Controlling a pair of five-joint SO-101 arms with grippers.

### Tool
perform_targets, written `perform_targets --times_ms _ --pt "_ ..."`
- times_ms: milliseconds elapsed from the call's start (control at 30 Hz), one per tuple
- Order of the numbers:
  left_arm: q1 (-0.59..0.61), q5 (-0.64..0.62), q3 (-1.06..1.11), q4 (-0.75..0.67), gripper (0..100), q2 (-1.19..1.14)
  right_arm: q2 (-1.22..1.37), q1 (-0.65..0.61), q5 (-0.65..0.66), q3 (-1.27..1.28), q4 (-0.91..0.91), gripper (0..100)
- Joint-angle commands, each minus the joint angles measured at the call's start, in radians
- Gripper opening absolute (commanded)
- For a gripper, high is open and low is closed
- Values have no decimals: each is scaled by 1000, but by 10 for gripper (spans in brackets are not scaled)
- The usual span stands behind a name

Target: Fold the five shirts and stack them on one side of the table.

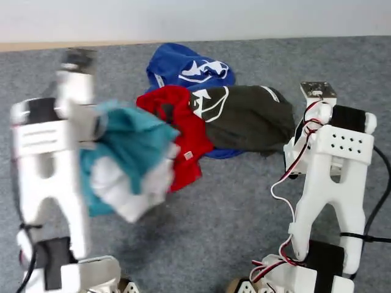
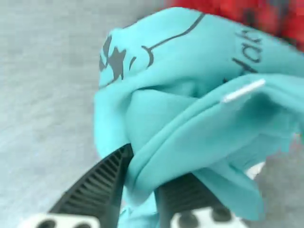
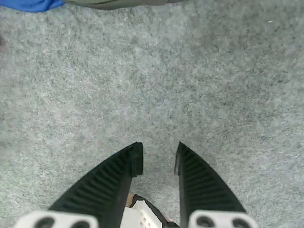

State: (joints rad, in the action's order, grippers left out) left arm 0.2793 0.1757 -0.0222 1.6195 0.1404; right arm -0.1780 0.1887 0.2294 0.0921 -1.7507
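My left gripper [image 2: 142,185] is shut on a fold of the teal shirt [image 2: 190,109], which hangs lifted at the table's left [image 1: 131,137]. A white shirt [image 1: 131,186] bunches under it. To their right, a red shirt [image 1: 183,128] lies crumpled on the table. Next to the red shirt is a dark olive shirt [image 1: 250,116] with a white print, and a blue shirt [image 1: 183,67] lies behind both. My right gripper [image 3: 159,159] is open over bare grey carpet, just short of the olive shirt's edge [image 3: 118,4]. The right arm [image 1: 336,146] stands right of the pile.
The grey carpeted table [image 1: 232,213] has free room in front of the shirts and between the two arms. A pale wall edge [image 1: 195,18] runs along the back. Loose red and white cables [image 1: 293,177] hang off the right arm.
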Motion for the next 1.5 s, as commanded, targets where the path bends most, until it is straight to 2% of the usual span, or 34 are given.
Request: perform_targets --times_ms 0,167,300,500,700,833,967,1233,1333,1467 --pt "196 58 -59 11 3 91 -5 18 12 25 -44 125" --pt "433 103 -128 5 3 91 -10 18 12 75 -44 125" --pt "537 115 -163 -37 3 89 -12 18 12 80 -44 125" --pt "551 115 -122 -52 9 87 -12 16 12 77 -44 125" --pt "554 133 -131 -38 192 98 -13 16 12 78 -44 125" --pt "551 137 -200 -12 221 98 -13 16 12 80 -44 125" --pt "437 135 -302 29 222 98 -13 16 12 78 -44 125" --pt "-8 57 -334 -15 221 87 -13 18 12 75 -44 125" --pt "-152 26 -277 -103 220 87 -15 18 12 75 -44 125" --pt "-270 -11 -130 -287 221 87 -16 18 12 75 -44 125"
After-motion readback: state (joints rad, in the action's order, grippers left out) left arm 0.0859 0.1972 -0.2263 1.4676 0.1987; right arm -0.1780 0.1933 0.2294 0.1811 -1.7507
